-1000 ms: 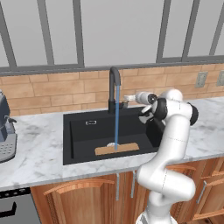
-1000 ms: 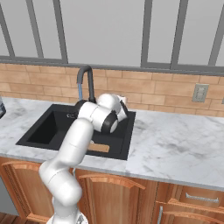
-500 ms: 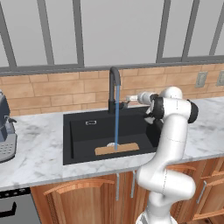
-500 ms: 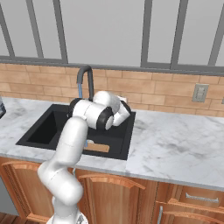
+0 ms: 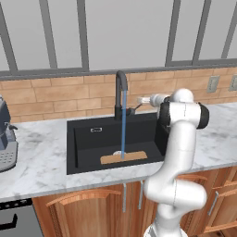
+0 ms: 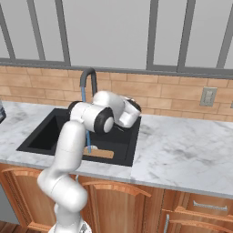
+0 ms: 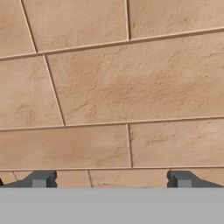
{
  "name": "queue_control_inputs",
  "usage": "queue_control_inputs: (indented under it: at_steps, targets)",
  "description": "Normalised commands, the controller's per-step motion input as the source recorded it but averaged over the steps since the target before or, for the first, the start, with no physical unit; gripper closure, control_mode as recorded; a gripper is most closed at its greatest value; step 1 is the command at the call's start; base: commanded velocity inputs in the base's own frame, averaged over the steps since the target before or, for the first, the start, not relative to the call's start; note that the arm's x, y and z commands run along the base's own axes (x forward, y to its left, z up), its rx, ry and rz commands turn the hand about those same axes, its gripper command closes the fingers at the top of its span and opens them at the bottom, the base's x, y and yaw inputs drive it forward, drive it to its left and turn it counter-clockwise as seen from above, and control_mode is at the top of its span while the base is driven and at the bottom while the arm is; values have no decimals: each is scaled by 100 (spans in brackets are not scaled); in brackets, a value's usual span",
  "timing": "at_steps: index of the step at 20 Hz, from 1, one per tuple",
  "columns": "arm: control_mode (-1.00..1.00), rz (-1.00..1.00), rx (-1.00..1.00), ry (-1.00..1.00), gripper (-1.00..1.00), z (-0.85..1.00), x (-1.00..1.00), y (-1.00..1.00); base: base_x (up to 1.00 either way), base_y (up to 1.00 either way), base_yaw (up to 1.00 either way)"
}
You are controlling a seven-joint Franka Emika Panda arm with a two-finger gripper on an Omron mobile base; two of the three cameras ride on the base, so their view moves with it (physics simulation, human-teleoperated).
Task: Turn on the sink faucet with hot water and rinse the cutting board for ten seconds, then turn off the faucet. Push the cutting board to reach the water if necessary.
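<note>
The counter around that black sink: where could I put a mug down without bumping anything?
Bare marble lies right of the sink, stretching under the wall outlet, and between the sink and the coffee machine. It is crowded behind the basin, where the gripper hovers beside the faucet.

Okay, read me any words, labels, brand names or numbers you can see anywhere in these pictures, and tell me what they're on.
None: no readable text anywhere.
The grey coffee machine, tall black matte gooseneck faucet, flat tan wooden cutting board, pale wall outlet and tan brick backsplash carry no lettering.
</note>
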Motion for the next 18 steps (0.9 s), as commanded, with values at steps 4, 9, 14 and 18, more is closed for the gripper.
queue_control_inputs:
  at_steps: [4, 9, 14, 18]
  targets:
    - [-100, 2, 3, 1, -100, 24, -22, -18, 0, 0, 0]
    - [-100, 9, 6, 12, -100, 3, -16, -8, 0, 0, 0]
    - [-100, 8, 12, 16, -100, 0, -5, -2, 0, 0, 0]
    - [-100, 6, 8, 7, -100, 0, 0, 0, 0, 0, 0]
